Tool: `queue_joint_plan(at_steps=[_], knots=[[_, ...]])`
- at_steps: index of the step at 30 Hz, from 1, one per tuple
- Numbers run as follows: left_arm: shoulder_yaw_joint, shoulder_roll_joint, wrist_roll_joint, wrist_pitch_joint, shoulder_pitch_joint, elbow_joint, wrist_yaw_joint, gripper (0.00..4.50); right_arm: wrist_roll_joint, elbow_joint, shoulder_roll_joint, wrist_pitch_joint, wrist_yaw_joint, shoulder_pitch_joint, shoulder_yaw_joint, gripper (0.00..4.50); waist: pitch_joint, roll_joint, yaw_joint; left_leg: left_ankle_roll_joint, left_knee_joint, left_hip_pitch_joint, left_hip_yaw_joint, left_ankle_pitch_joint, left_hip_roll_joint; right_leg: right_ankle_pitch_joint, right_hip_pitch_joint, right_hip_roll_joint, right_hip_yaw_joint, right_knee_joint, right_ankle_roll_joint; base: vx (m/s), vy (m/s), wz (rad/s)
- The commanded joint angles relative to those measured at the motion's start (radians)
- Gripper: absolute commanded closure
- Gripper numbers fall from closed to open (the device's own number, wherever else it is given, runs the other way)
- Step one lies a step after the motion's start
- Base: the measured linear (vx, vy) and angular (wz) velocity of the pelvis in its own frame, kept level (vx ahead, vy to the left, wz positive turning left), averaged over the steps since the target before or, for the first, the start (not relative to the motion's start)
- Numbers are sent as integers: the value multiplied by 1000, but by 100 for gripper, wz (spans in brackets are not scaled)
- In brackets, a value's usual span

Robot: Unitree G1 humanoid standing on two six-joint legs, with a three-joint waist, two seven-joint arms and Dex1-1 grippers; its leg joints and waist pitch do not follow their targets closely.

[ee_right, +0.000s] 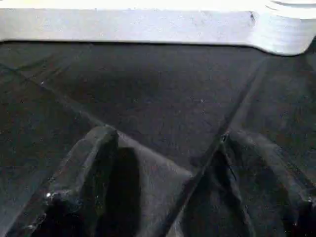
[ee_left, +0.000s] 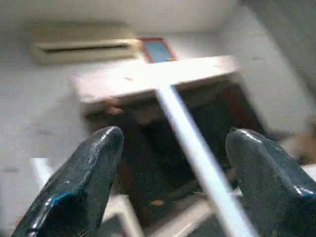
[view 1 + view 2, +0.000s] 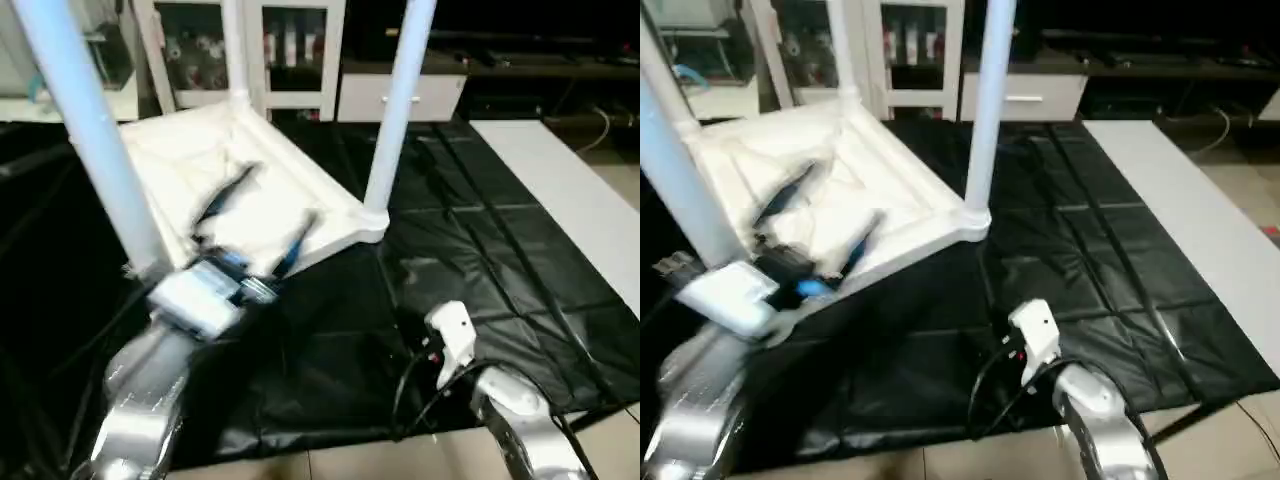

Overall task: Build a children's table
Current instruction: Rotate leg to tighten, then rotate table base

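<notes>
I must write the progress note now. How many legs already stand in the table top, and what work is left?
The table top lies upside down on the black mat. Four legs stand in corner sockets: near left, near right, far and far left. The left gripper is open above the underside, holding nothing; the right gripper is open over the mat. Left: turn the table upright.

Both arms forward, both grippers spread

The left gripper (image 3: 255,215) is raised and reaches forward from its silver forearm, its two black fingers (image 2: 84,182) wide apart with nothing between them. The right gripper (image 1: 163,197) sits low, its fingers (image 1: 84,182) also parted and empty, the right forearm bent inward.
</notes>
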Motion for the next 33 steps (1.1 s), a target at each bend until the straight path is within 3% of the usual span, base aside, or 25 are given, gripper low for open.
queue_joint_plan(at_steps=[1,8,12,18,23,28,31,33], knots=[[44,-3,35,-27,25,-38,68,13,12,-49,-11,4,8,12,-17,74,-48,-1,-4,46,-83,-8,-23,-307,55,-396,44,-64,66,-92,-96,0,0,0],[101,-51,111,-18,60,-94,152,13,20,-137,-19,53,7,31,-11,74,-46,-5,-4,44,-84,-7,-25,-317,55,-439,37,-65,68,-98,-68,0,0,0],[111,-72,161,-12,81,-149,180,13,27,-210,-23,103,-3,39,-2,74,-46,-15,-3,43,-86,-7,-27,-323,57,-436,37,-65,68,-98,-62,0,0,0],[137,-93,174,21,92,-163,230,13,29,-263,-22,149,-14,38,3,74,-44,-19,-4,43,-84,-8,-27,-330,52,-465,34,-64,67,-101,-45,0,0,0],[189,-124,114,75,92,-126,283,13,30,-312,-18,190,-20,43,9,74,-45,-17,-3,39,-83,-8,-29,-332,49,-475,33,-62,64,-105,-33,0,0,0],[203,-131,84,109,78,-119,308,13,35,-349,-20,226,-28,45,9,74,-48,-14,-1,41,-84,-9,-29,-314,51,-421,35,-61,65,-100,-47,0,0,0],[147,-115,-47,162,59,-92,229,13,38,-359,-21,239,-31,42,9,74,-47,-12,4,36,-85,-6,-29,-326,49,-431,34,-63,66,-100,-49,0,0,0],[99,-84,-183,239,47,-46,104,13,43,-370,-22,252,-27,38,10,74,-48,-11,6,30,-86,-6,-29,-326,48,-437,33,-65,68,-101,-50,0,0,0]])
